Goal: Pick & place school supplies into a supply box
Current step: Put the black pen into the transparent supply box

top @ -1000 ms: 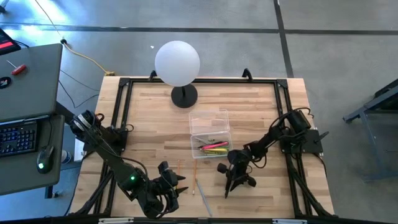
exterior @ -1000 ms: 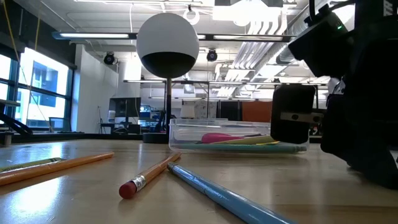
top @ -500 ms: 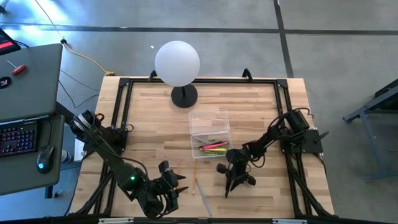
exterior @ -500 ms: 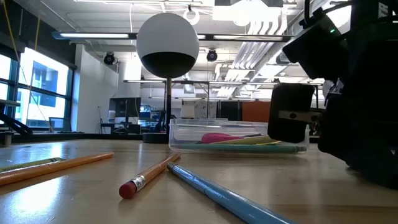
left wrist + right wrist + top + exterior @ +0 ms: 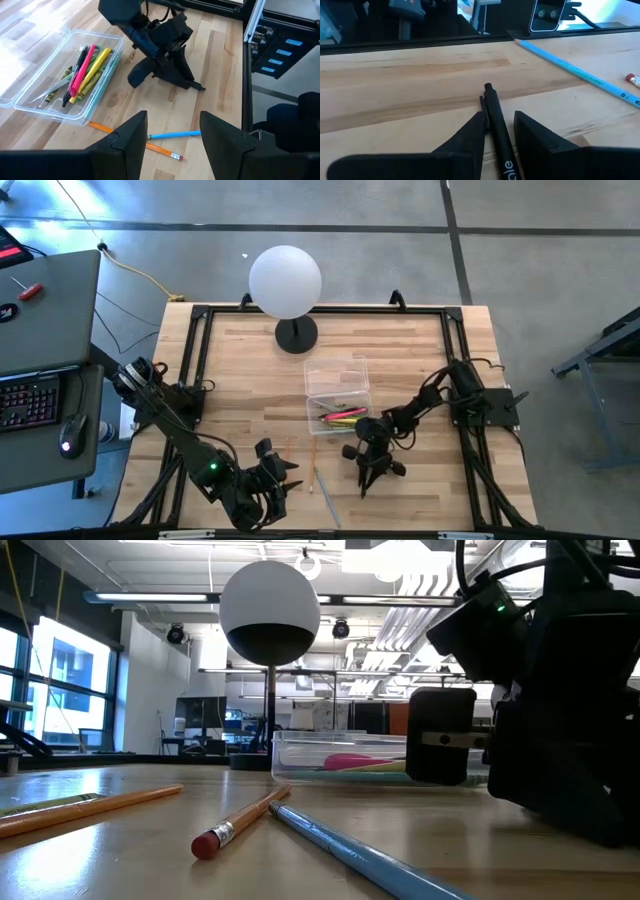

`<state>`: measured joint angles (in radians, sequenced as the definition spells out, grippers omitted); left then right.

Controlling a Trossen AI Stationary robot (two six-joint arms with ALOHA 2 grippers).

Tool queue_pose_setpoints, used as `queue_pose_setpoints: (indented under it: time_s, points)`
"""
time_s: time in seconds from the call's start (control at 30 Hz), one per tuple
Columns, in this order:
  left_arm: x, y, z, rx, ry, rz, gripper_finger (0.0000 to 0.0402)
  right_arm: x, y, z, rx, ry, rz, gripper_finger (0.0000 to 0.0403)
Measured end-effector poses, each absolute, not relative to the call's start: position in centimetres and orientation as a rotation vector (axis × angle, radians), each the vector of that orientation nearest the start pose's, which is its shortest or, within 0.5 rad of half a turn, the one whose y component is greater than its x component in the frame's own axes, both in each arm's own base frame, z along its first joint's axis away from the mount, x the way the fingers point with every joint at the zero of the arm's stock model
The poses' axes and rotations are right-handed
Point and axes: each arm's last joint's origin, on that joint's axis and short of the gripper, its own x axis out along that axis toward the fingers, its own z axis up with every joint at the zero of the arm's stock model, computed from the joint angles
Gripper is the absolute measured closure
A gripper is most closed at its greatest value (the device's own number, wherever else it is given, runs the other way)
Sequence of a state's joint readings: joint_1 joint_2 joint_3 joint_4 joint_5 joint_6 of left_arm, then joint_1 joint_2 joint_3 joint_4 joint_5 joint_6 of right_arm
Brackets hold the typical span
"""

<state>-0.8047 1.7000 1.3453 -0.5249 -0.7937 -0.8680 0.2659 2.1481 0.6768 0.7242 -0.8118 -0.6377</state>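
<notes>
Now black pen [image 5: 496, 125] in right pincer [image 5: 500, 131], lengthwise between fingers.

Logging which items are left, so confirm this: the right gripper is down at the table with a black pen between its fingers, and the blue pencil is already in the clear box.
Wrong on the pencil. The left wrist view shows the blue pencil lying on the table outside the clear box. The rest stands: the right gripper is low at the table, the black pen between its fingers.
</notes>
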Motion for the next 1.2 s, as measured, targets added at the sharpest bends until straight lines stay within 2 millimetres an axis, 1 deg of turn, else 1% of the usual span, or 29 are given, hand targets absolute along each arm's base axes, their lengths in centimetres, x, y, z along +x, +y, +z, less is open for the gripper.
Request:
queue_pose_setpoints:
  time_s: [0.37,0.43,0.63,0.77,0.83,0.93,1.03,1.1,1.2]
  points:
    - [26.5,-24.6,26.9,-0.199,0.551,0.245,0.0188,29.6,10.3,2.7,-0.355,0.389,1.210,0.0325]
    - [26.5,-24.6,26.9,-0.199,0.551,0.245,0.0188,29.6,10.3,2.7,-0.360,0.390,1.204,0.0336]
    - [26.5,-24.6,26.9,-0.201,0.551,0.246,0.0188,29.8,10.5,2.9,-0.374,0.385,1.178,0.0387]
    - [26.5,-24.6,26.9,-0.202,0.551,0.245,0.0188,29.7,11.3,3.3,-0.373,0.397,1.135,0.0389]
    - [26.5,-24.6,26.9,-0.204,0.550,0.246,0.0188,29.8,11.8,4.0,-0.374,0.418,1.058,0.0385]
    - [26.5,-24.6,26.9,-0.207,0.550,0.247,0.0188,30.0,12.1,5.8,-0.357,0.426,0.968,0.0381]
    - [26.5,-24.6,26.9,-0.206,0.550,0.245,0.0188,30.0,12.0,7.7,-0.325,0.432,0.911,0.0388]
    - [26.5,-24.6,26.9,-0.209,0.548,0.244,0.0188,30.0,11.7,9.1,-0.340,0.439,0.847,0.0393]
    - [26.5,-24.6,26.9,-0.210,0.548,0.241,0.0188,29.7,11.3,11.2,-0.415,0.464,0.739,0.0391]
